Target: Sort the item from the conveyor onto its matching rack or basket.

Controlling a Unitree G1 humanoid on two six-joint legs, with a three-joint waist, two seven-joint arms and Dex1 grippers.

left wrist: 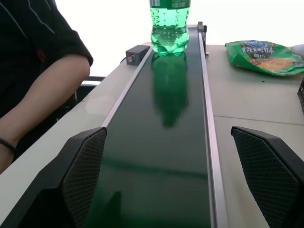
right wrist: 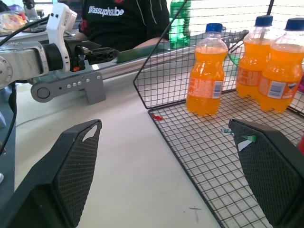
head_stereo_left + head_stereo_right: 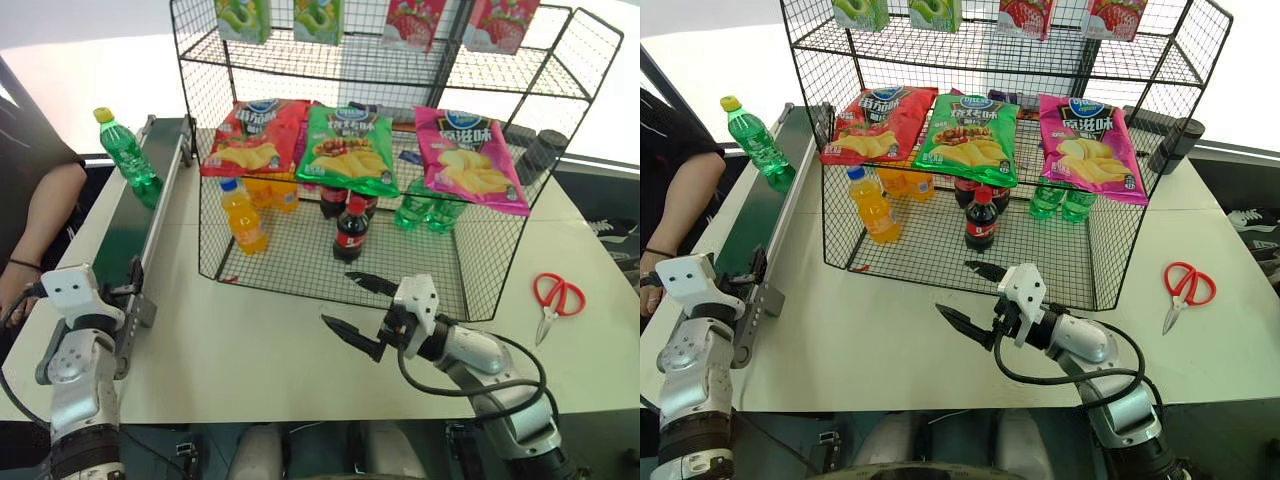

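Observation:
The item, a clear-green soda bottle (image 3: 128, 150) with a yellow cap, stands upright on the far part of the conveyor (image 3: 133, 228), a dark-green belt between grey rails. My left gripper (image 1: 168, 130) is open at the belt's near end, level and pointing along the belt at the bottle (image 1: 169, 28), well short of it. On the table stands the black wire rack (image 3: 420, 262), whose caged bottom tier holds drinks. My right gripper (image 3: 338, 298) hangs open just in front of that tier's open front edge, holding nothing.
Orange drink bottles (image 3: 243, 215), cola bottles (image 3: 350, 230) and green bottles (image 3: 425, 205) fill the bottom tier. Crisp bags (image 3: 350, 150) lie on the slanted shelf. Red scissors (image 3: 555, 298) rest at the right. A person's arm (image 3: 40, 210) is left of the conveyor.

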